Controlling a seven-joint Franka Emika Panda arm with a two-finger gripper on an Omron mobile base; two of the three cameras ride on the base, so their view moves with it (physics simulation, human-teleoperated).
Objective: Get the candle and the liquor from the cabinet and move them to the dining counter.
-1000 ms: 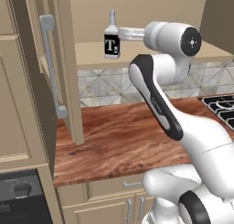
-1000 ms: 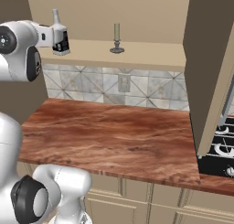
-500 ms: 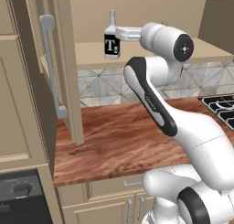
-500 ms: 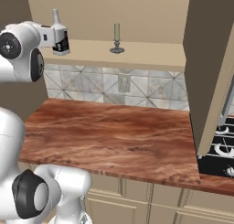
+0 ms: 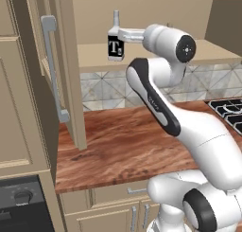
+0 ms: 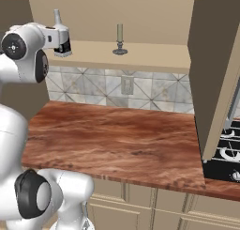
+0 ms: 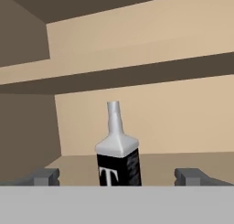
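The liquor, a black square bottle with a white T label and light grey neck, stands on the cabinet shelf. My gripper is open, with a fingertip on each side of the bottle and space left on both sides. In the left base view the gripper reaches level from the right to the liquor. From the right base view the hand covers only a small part of the liquor. The candle stands in its dark holder farther right on the same shelf. The dining counter is out of view.
An open cabinet door with a silver bar handle hangs left of the bottle; another open door stands at the right. Below lie a wood countertop with a tiled backsplash and a black stove.
The hand has edged a little closer to the liquor on the shelf. The jaws have stayed open, and the bottle and candle have not moved.
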